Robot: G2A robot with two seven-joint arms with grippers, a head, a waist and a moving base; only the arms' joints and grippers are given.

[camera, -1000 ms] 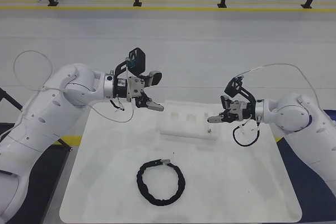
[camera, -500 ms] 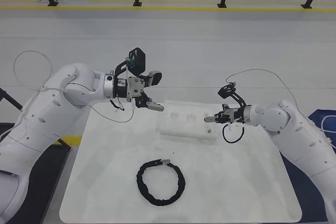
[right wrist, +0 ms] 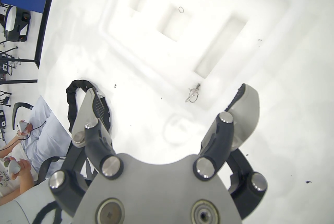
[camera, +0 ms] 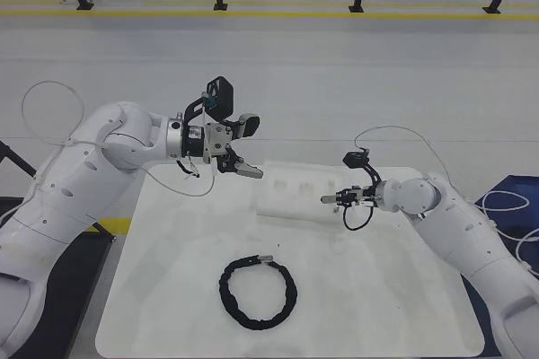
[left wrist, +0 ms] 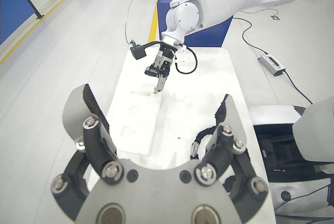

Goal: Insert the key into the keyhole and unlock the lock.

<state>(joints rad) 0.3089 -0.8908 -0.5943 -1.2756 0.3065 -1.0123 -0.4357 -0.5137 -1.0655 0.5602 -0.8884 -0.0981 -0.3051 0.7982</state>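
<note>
**Key not yet gripped, both grippers open**

- The right gripper [right wrist: 167,90] is held low over the right end of the foam block [camera: 292,205]. Its fingers are spread wide and nothing is held between them.
- The key [right wrist: 192,95], with its wire loop, is seen lying on the foam block, just beside the end of the recess [right wrist: 220,46] nearest the right gripper. From the right wrist view it sits ahead of the fingertips, between the two fingers and closer to one of them. From the left wrist view one fingertip is seen right at the key, but contact cannot be confirmed.
- The left gripper [camera: 250,145] is held high up near the left end of the foam block, well apart from the key. Its fingers are wide open and empty.
- The lock [camera: 225,292], a black fabric-covered loop with a metal end, is laid flat on the surface. It is placed on the robot's side of the foam block, apart from it and untouched by either gripper.
- A small ring [right wrist: 180,9] is seen in the middle recess of the foam block.
</note>
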